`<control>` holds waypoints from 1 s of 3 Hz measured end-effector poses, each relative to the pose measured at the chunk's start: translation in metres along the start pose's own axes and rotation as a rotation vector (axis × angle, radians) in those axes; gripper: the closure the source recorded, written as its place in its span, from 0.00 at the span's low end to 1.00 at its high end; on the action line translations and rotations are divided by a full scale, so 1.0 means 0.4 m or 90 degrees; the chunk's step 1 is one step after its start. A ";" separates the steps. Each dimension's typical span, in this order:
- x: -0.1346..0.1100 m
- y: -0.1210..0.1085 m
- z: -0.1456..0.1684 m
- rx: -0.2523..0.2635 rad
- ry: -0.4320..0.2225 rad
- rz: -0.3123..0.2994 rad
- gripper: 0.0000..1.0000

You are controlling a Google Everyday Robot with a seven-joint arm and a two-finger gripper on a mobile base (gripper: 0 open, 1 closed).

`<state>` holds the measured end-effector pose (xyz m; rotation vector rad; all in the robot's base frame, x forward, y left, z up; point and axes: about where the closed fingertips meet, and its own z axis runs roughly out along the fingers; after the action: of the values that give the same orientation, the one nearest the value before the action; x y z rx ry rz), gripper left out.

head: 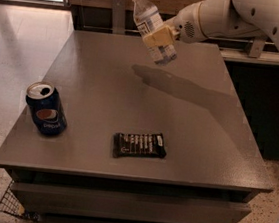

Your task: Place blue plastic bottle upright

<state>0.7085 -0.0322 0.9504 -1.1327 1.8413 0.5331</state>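
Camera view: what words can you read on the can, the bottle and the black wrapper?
No words can be read clearly.
The Pepsi can: only its round red, white and blue logo shows; the letters are blurred.
The blue plastic bottle, held tilted in the gripper above the far side of the table: label print too small.
The black snack wrapper: white print blurred.

Tan end effector (158, 37), above the speckled grey tabletop (187, 134), grips the clear, bluish, white-capped blue plastic bottle (146, 14). Pepsi can (45, 109) dark blue; snack bar wrapper (139, 145) black, pale lettering.
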 end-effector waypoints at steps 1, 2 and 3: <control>0.049 -0.007 0.025 -0.050 -0.070 0.007 1.00; 0.076 -0.011 0.049 -0.079 -0.101 0.032 1.00; 0.083 -0.006 0.084 -0.114 -0.120 0.041 1.00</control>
<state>0.7195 -0.0252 0.9048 -1.1020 1.6971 0.8282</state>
